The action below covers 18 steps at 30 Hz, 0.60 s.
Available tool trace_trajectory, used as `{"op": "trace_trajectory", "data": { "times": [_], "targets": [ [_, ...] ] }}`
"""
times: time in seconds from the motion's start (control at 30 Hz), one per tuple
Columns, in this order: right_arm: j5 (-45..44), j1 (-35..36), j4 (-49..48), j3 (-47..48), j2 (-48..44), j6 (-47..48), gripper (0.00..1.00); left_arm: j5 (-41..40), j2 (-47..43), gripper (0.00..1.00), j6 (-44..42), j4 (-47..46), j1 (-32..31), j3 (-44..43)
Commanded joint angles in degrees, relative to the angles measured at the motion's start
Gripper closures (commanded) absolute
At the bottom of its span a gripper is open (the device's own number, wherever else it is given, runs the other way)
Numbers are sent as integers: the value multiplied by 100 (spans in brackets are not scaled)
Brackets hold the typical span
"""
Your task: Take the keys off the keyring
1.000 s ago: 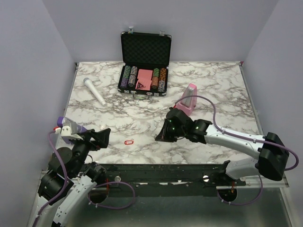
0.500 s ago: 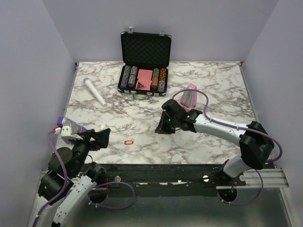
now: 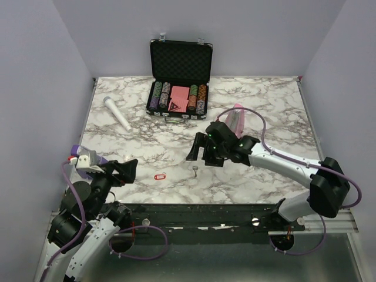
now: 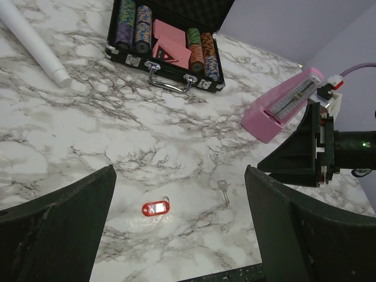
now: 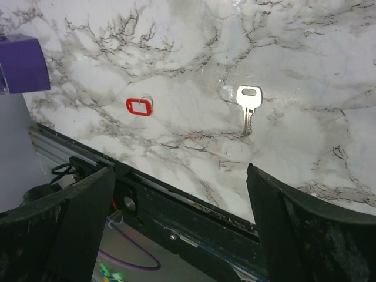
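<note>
Both sets of jaws stand released and grasp nothing, as I see it from my remote station. At far left, a pale lavender wall closes the booth. The left gripper hangs over the near-left corner of the marble table, fingers spread wide, well apart from everything on the top. Behind it, a white tube lies slantwise on the grey-veined surface. The red keyring lies flat near the front edge, just right of the left gripper. At the back centre, a black case stands with its lid up, rows of chips and pink cards inside. The key, silver and on its own, lies flat on the marble, right of the keyring and not touching it. The right gripper hovers just behind the key, fingers parted and clear of it. A pink metronome stands behind that arm. A dark metal rail runs along the table's front edge, and another lavender wall shuts the scene at right.
</note>
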<state>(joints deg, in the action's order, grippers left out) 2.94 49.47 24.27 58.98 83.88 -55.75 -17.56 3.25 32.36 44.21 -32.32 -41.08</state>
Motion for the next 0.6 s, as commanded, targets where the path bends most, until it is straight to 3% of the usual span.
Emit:
{"op": "trace_trajectory", "data": {
  "times": [0.0, 0.23, 0.43, 0.57],
  "targets": [
    [-267, -17, 271, -18, -415, 318, 0, 34, 71, 2, -98, -70, 24, 21],
    [-1479, -17, 385, -10, -1434, 959, 0, 95, 71, 2, -133, -96, 24, 30],
    [-3016, -17, 140, -220, -2787, 1830, 0, 157, 53, 2, -151, -131, 24, 56],
    [-3949, -17, 140, -615, -3464, 1523, 0, 165, 115, 2, -160, -158, 24, 56]
  ]
}}
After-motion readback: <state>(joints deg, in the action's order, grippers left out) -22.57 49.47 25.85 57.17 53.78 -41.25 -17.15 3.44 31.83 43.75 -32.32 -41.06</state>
